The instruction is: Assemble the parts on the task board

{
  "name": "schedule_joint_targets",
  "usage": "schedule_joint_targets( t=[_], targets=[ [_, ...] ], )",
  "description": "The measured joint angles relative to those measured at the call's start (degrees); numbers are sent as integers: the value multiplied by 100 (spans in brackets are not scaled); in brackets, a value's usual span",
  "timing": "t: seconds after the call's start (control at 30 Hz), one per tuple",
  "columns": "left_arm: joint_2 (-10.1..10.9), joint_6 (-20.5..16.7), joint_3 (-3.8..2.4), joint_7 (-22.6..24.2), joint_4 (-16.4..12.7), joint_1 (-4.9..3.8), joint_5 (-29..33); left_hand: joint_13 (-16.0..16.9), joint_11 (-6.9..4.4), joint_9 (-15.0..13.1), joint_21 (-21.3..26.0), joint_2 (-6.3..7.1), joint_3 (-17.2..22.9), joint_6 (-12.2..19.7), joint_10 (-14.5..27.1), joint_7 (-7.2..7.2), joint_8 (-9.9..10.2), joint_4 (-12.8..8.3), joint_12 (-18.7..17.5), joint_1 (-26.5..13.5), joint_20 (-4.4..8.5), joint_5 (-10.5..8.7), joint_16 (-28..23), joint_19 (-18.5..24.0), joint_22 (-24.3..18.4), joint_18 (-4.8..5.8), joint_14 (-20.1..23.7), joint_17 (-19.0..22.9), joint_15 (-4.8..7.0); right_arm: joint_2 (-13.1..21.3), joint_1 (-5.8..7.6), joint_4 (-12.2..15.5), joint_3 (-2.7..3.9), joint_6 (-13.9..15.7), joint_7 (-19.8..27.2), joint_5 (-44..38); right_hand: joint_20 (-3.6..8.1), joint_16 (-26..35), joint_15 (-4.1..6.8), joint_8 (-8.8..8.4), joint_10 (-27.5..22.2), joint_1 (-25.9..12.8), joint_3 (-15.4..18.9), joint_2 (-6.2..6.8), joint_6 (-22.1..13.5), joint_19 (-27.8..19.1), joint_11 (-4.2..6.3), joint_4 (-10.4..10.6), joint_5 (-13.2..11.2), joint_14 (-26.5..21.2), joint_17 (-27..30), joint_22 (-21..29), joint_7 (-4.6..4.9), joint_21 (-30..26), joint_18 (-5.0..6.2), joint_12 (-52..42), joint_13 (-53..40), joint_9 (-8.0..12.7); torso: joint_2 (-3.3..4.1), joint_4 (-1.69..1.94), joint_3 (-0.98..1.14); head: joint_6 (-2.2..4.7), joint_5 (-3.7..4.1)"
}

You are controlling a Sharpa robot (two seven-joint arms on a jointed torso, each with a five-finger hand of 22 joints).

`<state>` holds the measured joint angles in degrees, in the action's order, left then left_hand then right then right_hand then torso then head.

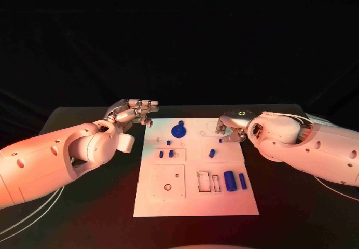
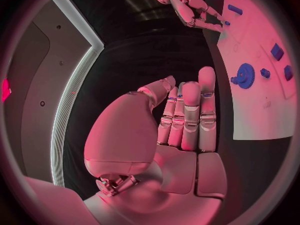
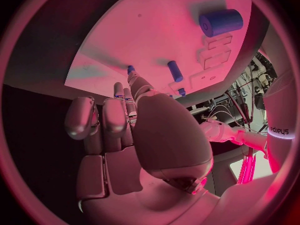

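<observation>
The white task board (image 1: 196, 199) lies in the middle of the black table. On it are a blue gear (image 1: 179, 128), several small blue pegs (image 1: 171, 153) and two blue cylinders (image 1: 230, 180) near the right edge. My left hand (image 1: 135, 111) hovers off the board's far left corner, fingers straight and side by side (image 2: 187, 115), holding nothing. My right hand (image 1: 230, 129) hangs over the board's far right edge. Its thumb and a fingertip (image 3: 119, 91) are apart above a small blue peg (image 3: 130, 70) (image 1: 222, 139); they do not pinch it.
Rectangular outlines and slots (image 1: 203, 181) mark the board's near half, with a square panel (image 1: 169, 181) at its left. Black table (image 1: 90, 207) surrounds the board on all sides. Both white forearms reach in from the picture's sides.
</observation>
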<state>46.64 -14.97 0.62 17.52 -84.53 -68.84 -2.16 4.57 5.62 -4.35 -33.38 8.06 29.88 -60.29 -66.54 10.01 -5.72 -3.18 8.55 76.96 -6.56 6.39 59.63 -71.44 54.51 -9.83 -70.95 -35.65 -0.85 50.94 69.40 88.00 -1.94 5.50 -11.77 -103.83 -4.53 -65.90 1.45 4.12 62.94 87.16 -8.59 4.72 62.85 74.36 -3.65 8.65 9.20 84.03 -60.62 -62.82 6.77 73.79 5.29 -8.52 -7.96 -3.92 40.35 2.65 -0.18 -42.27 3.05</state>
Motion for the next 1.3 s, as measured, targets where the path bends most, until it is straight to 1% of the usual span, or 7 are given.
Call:
schedule_joint_targets(
  t=[0.33, 0.5, 0.57, 0.63, 1.13, 1.27, 1.3],
  targets=[
    [39, -17, 0, 107, -9, 2, 243, -1, 0, 0, 22, 0, 0, 0, 0, 0, -22, 0, 28, 0, 0, 0, -22, 0, -13, 1, 0, 13, 0, -38, -27, 2, 0, -263, 8, -131, 0, 23, 41, 0, 43, -14, -77, 14, 47, 0, 41, 28, -1, 0, 22, 8, -48, -35, 0, 0, 113, 0, -1, 9, 10, -24, 4],
    [44, -31, 1, 119, -9, 2, 289, -1, 0, 0, 22, -23, -16, 0, 0, 0, -22, -16, 28, 23, 0, 0, -22, 0, -12, 1, -1, 13, -1, -79, -46, -24, 0, -337, 22, -135, 0, 23, 41, 0, 93, -8, -218, 8, 85, 0, 51, 15, -1, 0, 30, 8, -25, -35, 0, 0, 213, 1, -3, 10, 12, -32, -13],
    [48, -37, 1, 121, -9, 2, 303, -1, 0, 0, 22, -23, -16, 0, 0, 0, -22, -16, 28, 23, 0, 0, -22, 0, -12, 0, -1, 13, -1, -92, -56, -43, 0, -362, 28, -134, 0, 23, 41, 0, 122, 18, -274, -18, 109, 0, 22, 2, -1, 0, 31, 8, -37, -35, 0, 0, 253, 1, -3, 10, 13, -34, -15],
    [53, -42, 1, 121, -9, 2, 313, -1, 0, 0, 22, -23, -15, 1, 0, 0, -22, -16, 28, 23, 0, 0, -21, 0, -12, 1, -1, 13, -1, -104, -68, -61, 0, -380, 34, -129, 16, 23, 41, 0, 144, 48, -342, -48, 134, 16, 41, 6, -1, 0, 31, 8, -14, -35, 0, 0, 291, 1, -3, 10, 13, -34, -18],
    [67, -80, 1, 112, -27, 3, 342, -2, 0, 0, 21, -23, -25, 1, 0, 0, -22, -26, 28, 23, 0, 20, -34, 0, -23, 1, -1, 37, -2, -186, -93, -174, 26, -446, 77, -92, -4, -12, 41, 45, 494, 109, -832, -109, 413, 55, 62, -171, -281, 0, -45, -108, -26, -9, 0, 45, 434, -48, -5, 8, 10, -77, -15],
    [70, -84, 1, 110, -29, 3, 345, -2, 0, 0, 21, -23, -32, 1, 0, -1, -22, -32, 28, 23, 0, 21, -43, -1, -23, 1, -1, 37, -2, -188, -108, -178, 28, -403, 81, -88, -12, -59, 41, 44, 562, 121, -1053, -127, 434, 99, 33, -235, -555, 0, -86, -165, -6, 32, 0, 70, 442, -59, -7, 7, 9, -82, -9],
    [70, -84, 1, 109, -29, 3, 345, -2, 0, 0, 21, -23, -32, 1, 0, 0, -22, -32, 28, 23, 0, 21, -43, -1, -23, 1, -1, 37, -2, -183, -113, -175, 26, -379, 81, -87, -20, -59, 41, 43, 563, 113, -1074, -135, 440, 107, 34, -241, -558, 0, -86, -177, 0, 36, 0, 71, 442, -62, -7, 7, 9, -83, -7]
  ],
)
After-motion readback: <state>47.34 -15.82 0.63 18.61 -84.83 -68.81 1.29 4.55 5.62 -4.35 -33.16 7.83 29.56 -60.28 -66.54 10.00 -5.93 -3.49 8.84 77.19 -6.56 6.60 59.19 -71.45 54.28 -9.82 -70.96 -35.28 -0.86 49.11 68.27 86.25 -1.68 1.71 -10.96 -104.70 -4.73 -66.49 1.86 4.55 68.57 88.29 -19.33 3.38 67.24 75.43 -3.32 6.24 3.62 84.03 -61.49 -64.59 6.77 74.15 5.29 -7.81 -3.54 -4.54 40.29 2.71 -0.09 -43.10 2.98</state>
